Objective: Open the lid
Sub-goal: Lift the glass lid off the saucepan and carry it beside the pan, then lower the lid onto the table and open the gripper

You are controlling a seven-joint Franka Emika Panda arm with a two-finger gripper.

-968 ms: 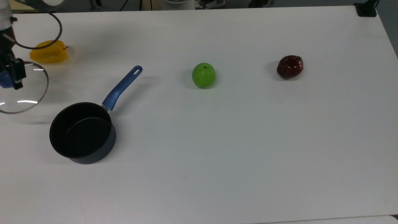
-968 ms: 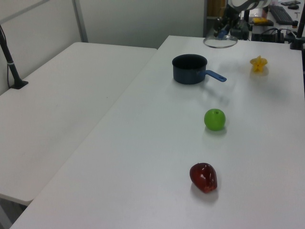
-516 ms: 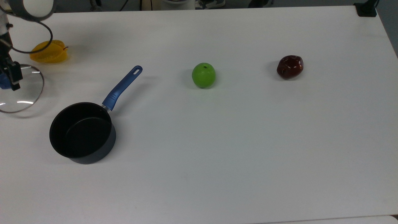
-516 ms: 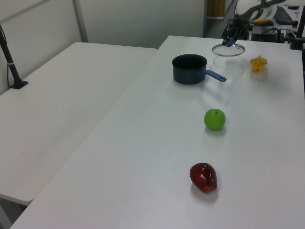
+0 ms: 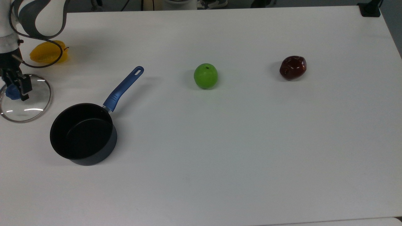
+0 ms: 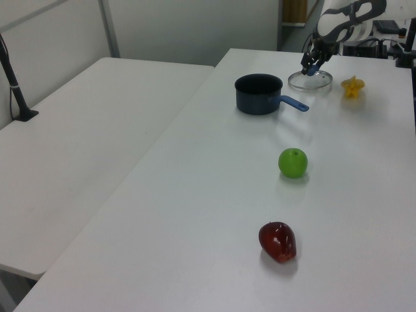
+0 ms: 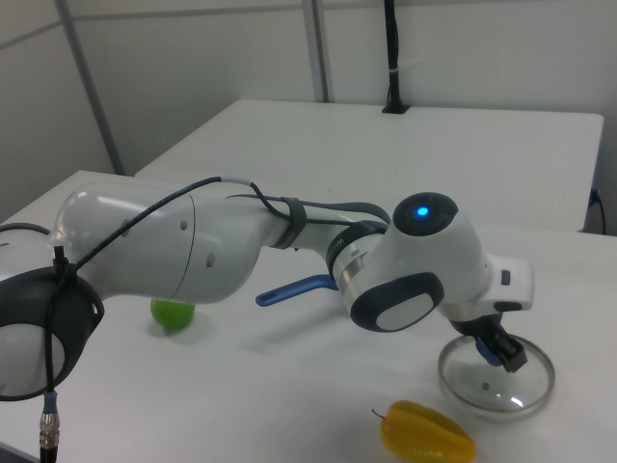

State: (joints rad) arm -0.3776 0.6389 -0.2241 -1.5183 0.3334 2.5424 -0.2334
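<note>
The saucepan (image 5: 82,134), lid (image 5: 25,98) and yellow fruit (image 5: 49,51) are crowding the counter's (image 5: 238,150) left end in the top view; wide bare stretches are lying around the green apple (image 5: 205,75) and red apple (image 5: 292,67).

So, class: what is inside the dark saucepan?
The saucepan shows a bare dark interior in the top view. Its lid lies apart on the table, with the gripper at the knob.

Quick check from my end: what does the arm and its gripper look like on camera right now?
The arm has glossy white rounded shells with dark grey joint bands, and a blue light glows on one joint. A thin black cable runs along it. The gripper is black and blocky.
</note>
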